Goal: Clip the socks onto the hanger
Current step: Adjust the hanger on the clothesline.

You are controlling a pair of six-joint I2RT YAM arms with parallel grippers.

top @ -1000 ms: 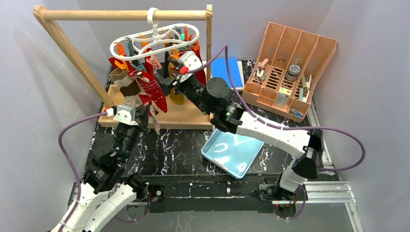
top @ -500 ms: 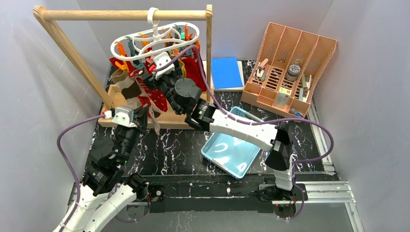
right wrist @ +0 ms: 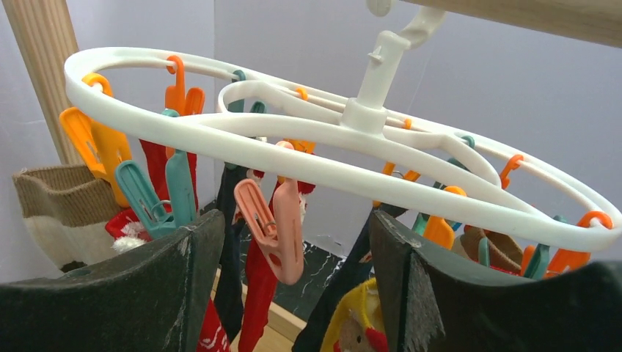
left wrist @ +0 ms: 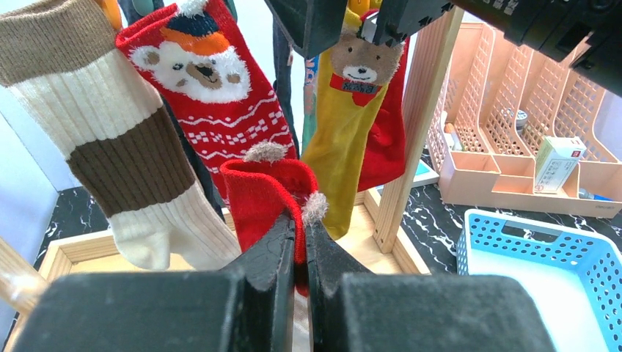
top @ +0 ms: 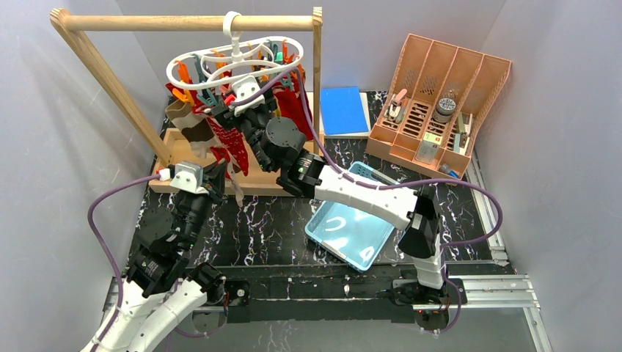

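Note:
The white ring hanger (top: pixel 192 64) hangs by its hook from the wooden rail, with orange and teal clips. Several socks hang from it: a red bear sock (left wrist: pixel 209 81), a beige and brown striped one (left wrist: pixel 110 139) and a mustard bear sock (left wrist: pixel 350 125). My left gripper (left wrist: pixel 301 224) is shut on a small red sock (left wrist: pixel 260 191) with grey pompoms, held below the hanging ones. My right gripper (right wrist: pixel 293 242) is open just under the hanger (right wrist: pixel 293 132). A free salmon clip (right wrist: pixel 282 227) dangles between its fingers, touching neither. From above, the right gripper (top: pixel 229 108) is among the socks.
The light wooden rail frame (top: pixel 183 22) and its base board (top: pixel 279 176) surround the hanger. A blue perforated tray (top: pixel 352 231) lies on the table under the right arm. An orange divided organiser (top: pixel 440 103) stands at back right, a blue box (top: pixel 343 110) beside it.
My right arm has swung left from the hanger's right end to under its middle, and the hanger has swayed. The left gripper has stayed shut on the red sock, hardly moving.

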